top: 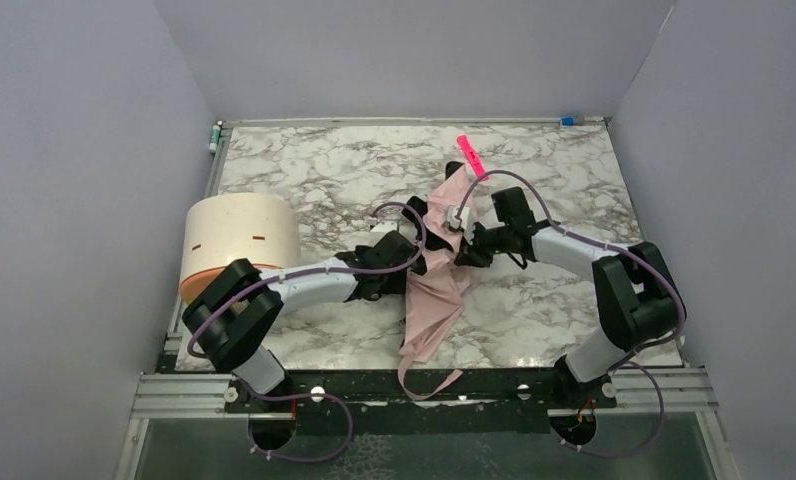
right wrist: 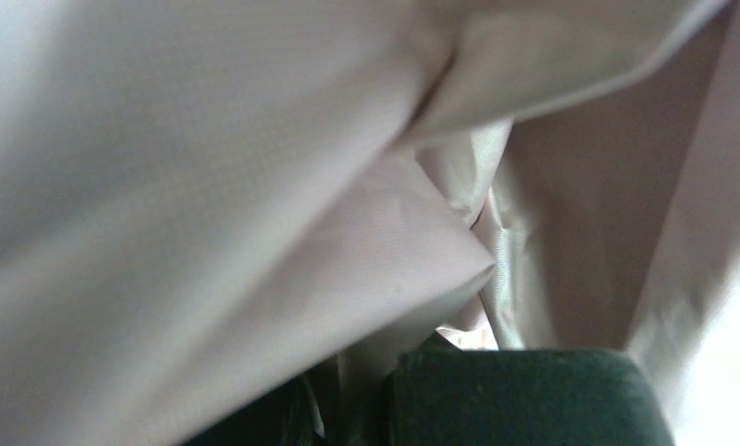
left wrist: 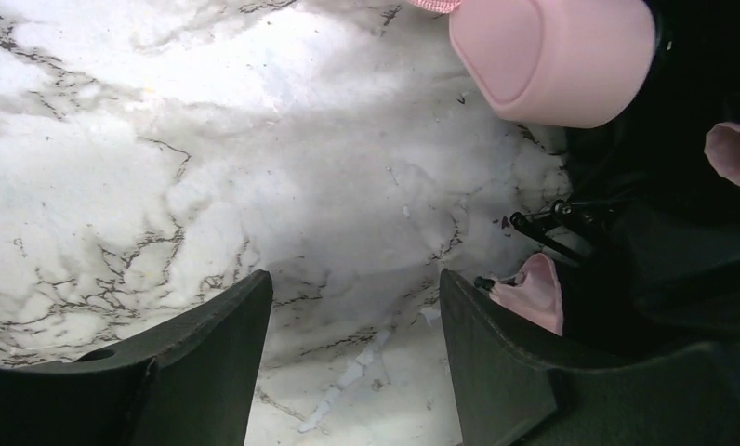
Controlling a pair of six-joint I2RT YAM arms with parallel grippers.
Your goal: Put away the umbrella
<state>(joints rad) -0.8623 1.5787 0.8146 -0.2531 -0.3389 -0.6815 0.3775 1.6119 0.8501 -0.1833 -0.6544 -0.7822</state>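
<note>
Umbrella slumped mid-table, both my grippers at it: left one apart, right one buried in fabric.

From the top, the umbrella (top: 436,285) lies right of the cylinder (top: 236,238) on the table (top: 304,170). Its pale pink fabric is crumpled and its strap (top: 429,385) loops over the near edge. My left gripper (top: 414,240) sits between the cylinder and the umbrella, at the fabric's edge. In its wrist view the fingers (left wrist: 208,362) stand apart with only bare marble between them, holding nothing. The pink handle (left wrist: 552,60) and black lining are just off to the side away from the cylinder. My right gripper (top: 462,245) is on the umbrella's side away from the cylinder, nose into the cloth. Its wrist view is all pink folds with one dark finger (right wrist: 524,400) showing — I can't tell if it's clamped or apart. A pink strip (top: 471,155) lies beyond the umbrella.
</note>
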